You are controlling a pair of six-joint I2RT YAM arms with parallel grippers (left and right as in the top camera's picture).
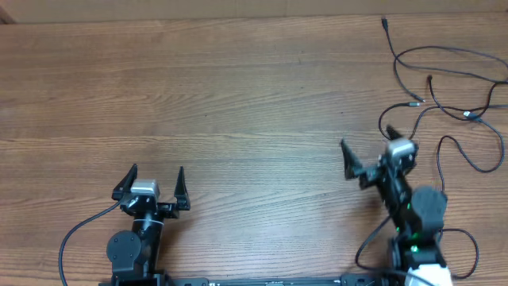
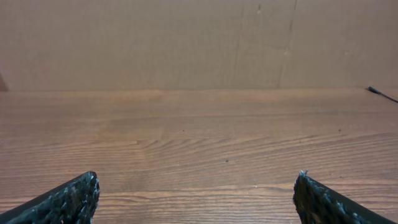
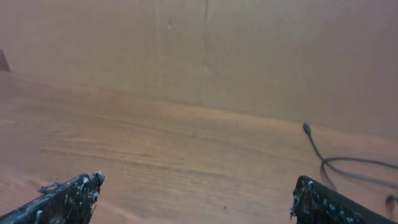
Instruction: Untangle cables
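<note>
Thin black cables (image 1: 448,83) lie spread in loose loops at the table's far right, with small plugs at their ends. One plug end and a loop show in the right wrist view (image 3: 317,146). A cable tip shows at the far right of the left wrist view (image 2: 376,92). My right gripper (image 1: 367,145) is open and empty, just left of and below the cables. It also shows in the right wrist view (image 3: 196,193). My left gripper (image 1: 156,181) is open and empty at the near left, far from the cables; its fingertips show in the left wrist view (image 2: 196,190).
The wooden table (image 1: 222,95) fills the view. A cardboard wall (image 2: 186,37) stands behind its far edge. Thicker black arm cables trail by each base at the near edge (image 1: 71,238).
</note>
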